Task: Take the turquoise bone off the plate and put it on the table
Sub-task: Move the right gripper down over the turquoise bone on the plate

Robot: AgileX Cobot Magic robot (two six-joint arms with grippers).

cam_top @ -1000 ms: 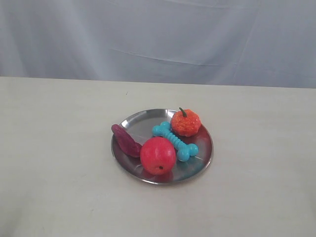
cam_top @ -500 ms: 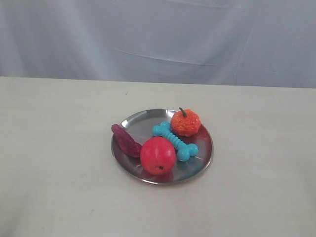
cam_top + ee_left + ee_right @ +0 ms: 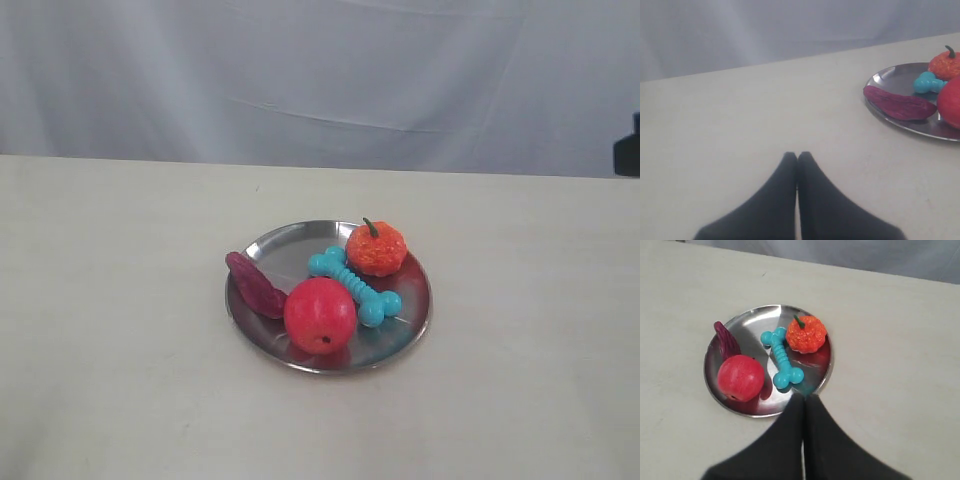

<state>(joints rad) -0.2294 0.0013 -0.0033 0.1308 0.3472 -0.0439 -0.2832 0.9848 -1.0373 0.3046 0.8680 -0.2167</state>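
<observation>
Right gripper (image 3: 804, 399) pinched together, empty, pointing down toward plate (image 3: 747, 320) holding turquoise bone (image 3: 781, 360), frame centre. Left gripper (image 3: 797, 156) likewise together, low over table (image 3: 715, 125).

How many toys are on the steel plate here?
4 on the plate: turquoise bone across the middle, orange pumpkin at the back, red ball at the front, purple piece on the left rim. None seems hidden.

The exterior camera is looking down at a slant across the broad cream matte tabletop (image 3: 120, 380) toward a pale grey cloth backdrop (image 3: 300, 70), holding the round shiny stainless-steel plate (image 3: 285, 245) whole near centre. The left wrist camera is sitting low over the table, off to the plate's left, catching only part of it — the right wrist camera is looking steeply down on all of it, closer.
</observation>
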